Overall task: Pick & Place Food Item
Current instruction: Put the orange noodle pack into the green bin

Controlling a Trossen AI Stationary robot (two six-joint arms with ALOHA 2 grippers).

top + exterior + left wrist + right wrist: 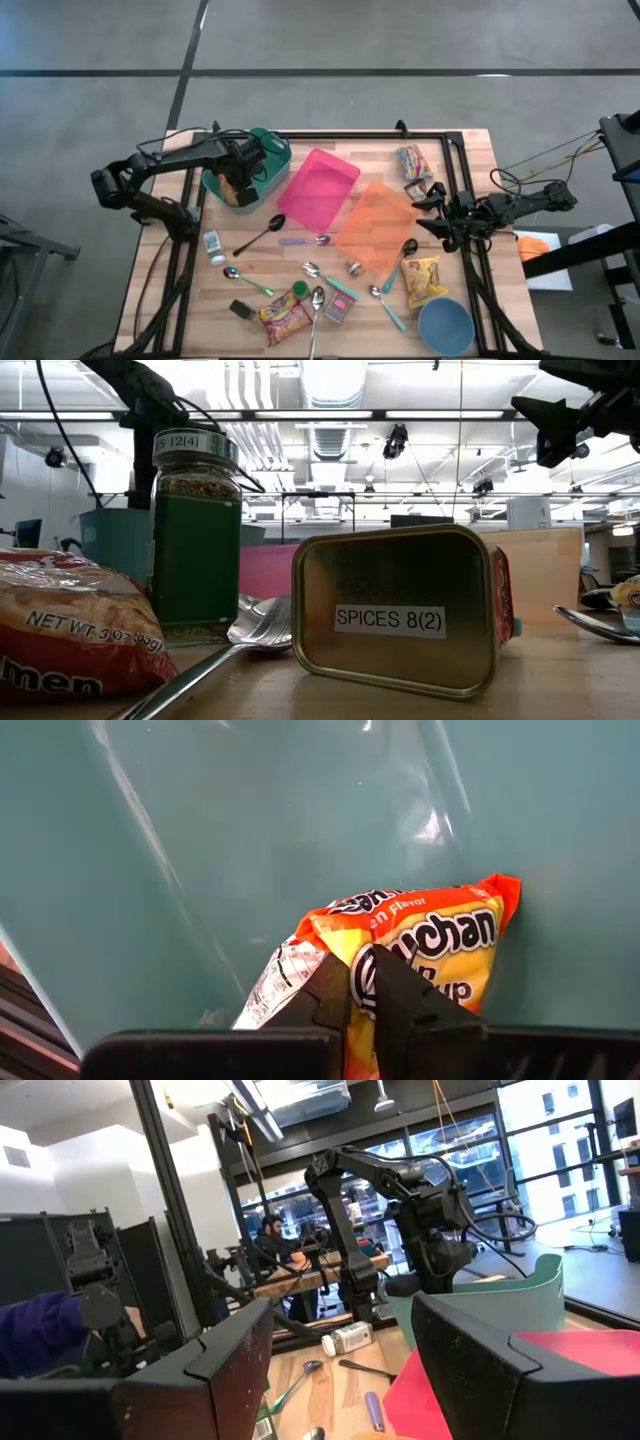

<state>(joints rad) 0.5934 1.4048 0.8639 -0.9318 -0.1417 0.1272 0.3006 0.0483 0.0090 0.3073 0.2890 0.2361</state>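
An orange and yellow ramen packet (430,950) lies inside the teal bin (262,150) at the table's far left. My left gripper (362,1005) reaches down into that bin (200,870) and is shut on the packet. In the high view the left gripper (236,186) hides most of the packet. My right gripper (436,212) hangs open above the table's right edge, with nothing between its fingers (470,1370). My left gripper pinches the ramen packet between its two fingers (325,1000), on the printed face beside the packet's middle (365,965). The fingers come from above, pointing down into the bin. The packet's far end (500,895) lies against the bin's teal inside.
A pink bin (318,187) and an orange bin (378,228) stand mid-table, and a blue bowl (445,325) at the near right. Several spoons, two more ramen packets (423,280) (284,318), a spice jar (195,550), a spice tin (400,610) and a white bottle (213,245) lie about.
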